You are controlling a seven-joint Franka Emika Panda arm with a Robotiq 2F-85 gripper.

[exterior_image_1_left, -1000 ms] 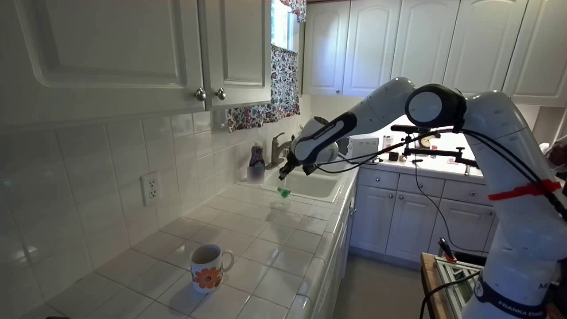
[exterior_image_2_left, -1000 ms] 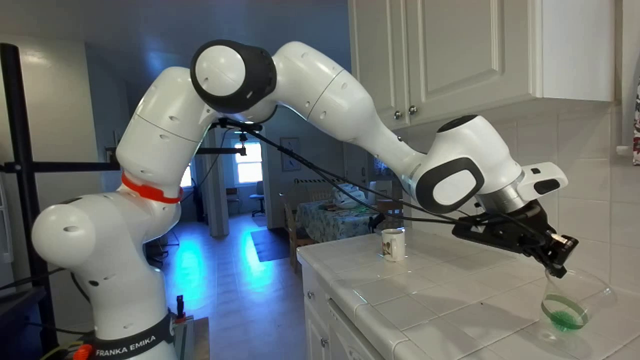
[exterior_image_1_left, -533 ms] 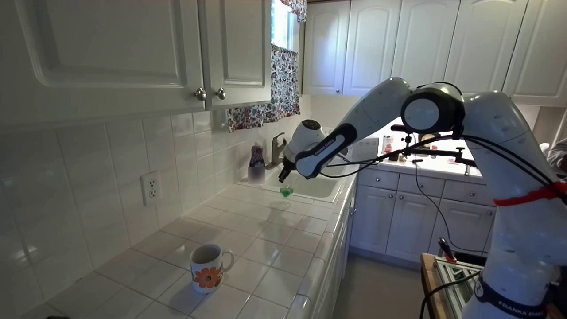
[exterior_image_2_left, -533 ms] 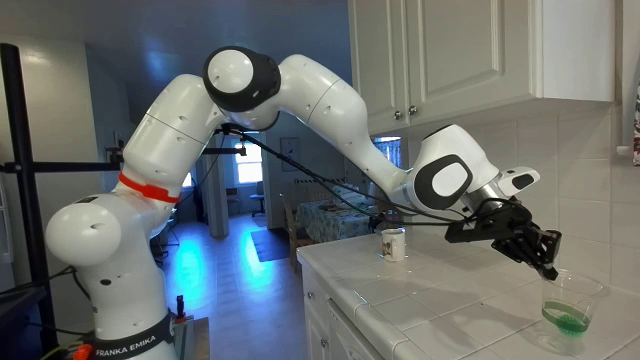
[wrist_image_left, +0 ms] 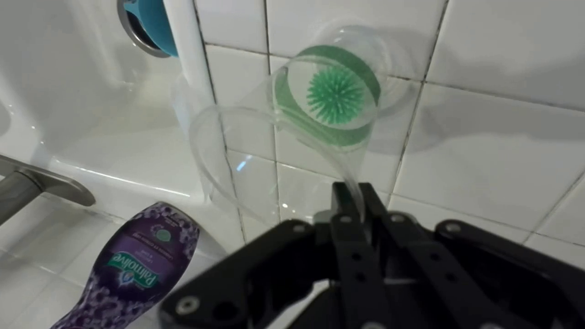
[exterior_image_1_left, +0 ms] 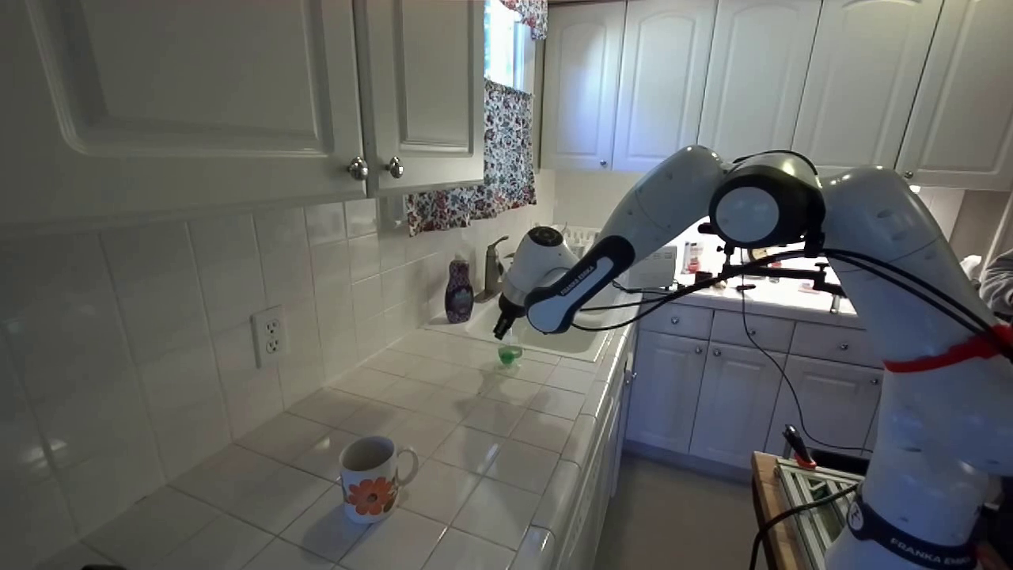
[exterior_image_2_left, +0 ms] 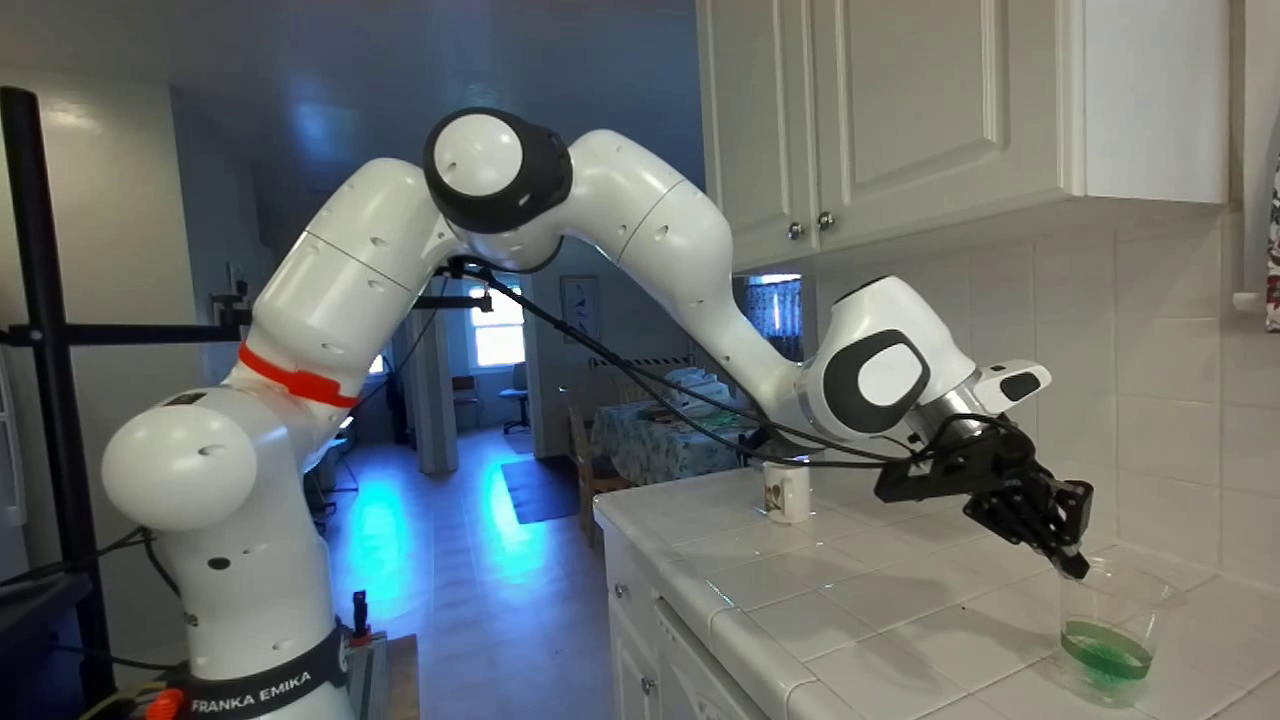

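A clear plastic cup with a green band round its lower part shows in the wrist view, its rim between my gripper's fingertips. Inside, near the bottom, lies a green spiky ball. My gripper is closed on the thin cup wall, one finger inside and one outside. In both exterior views the gripper reaches down at a slant and the cup hangs close over the tiled counter, near the sink; whether its base touches the tiles I cannot tell. The cup looks nearly upright, slightly tilted.
The white sink with its faucet lies beside the cup. A purple soap bottle stands behind it by the wall. Farther along the counter is a flowered mug. Upper cabinets overhang the counter. A blue object lies in the sink drain.
My gripper has moved back from the sink toward the mug's side and come lower, bringing the cup along. The cup has swung from a strong tilt to nearly upright; the ball stays inside.
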